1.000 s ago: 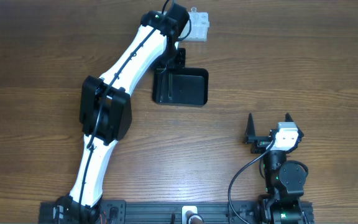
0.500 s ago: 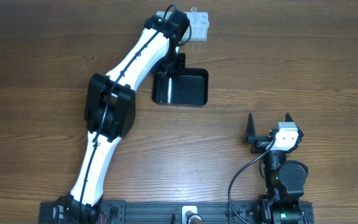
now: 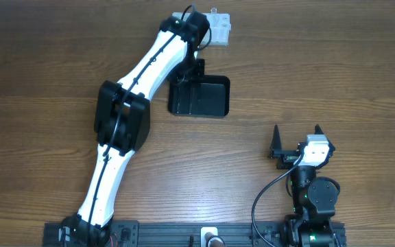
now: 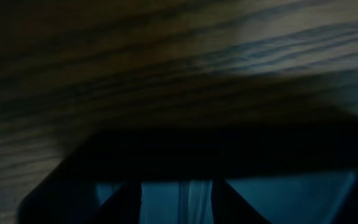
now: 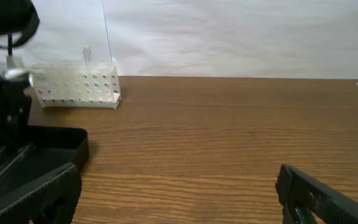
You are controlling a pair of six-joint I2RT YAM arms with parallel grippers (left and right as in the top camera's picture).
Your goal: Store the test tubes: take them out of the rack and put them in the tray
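Note:
The black tray [image 3: 208, 96] lies at the table's far middle, and the clear rack [image 3: 219, 29] stands just beyond it. My left gripper [image 3: 185, 81] hangs low over the tray's left side. In the left wrist view its dark fingers [image 4: 122, 202] stand apart inside the tray [image 4: 166, 146], with a clear test tube [image 4: 194, 198] lying on the floor between them. In the right wrist view the rack [image 5: 76, 87] has one tube [image 5: 87, 53] upright in it. My right gripper [image 3: 297, 140] rests open near its base, holding nothing.
The left arm's white links [image 3: 125, 116] stretch diagonally across the left half of the table. In the right wrist view the tray [image 5: 39, 155] is partly behind my own finger [image 5: 36, 196]. Bare wood lies between the tray and the right gripper.
The left arm's elbow has shifted farther up the table and its gripper has settled lower into the tray's left side. The right arm has kept still.

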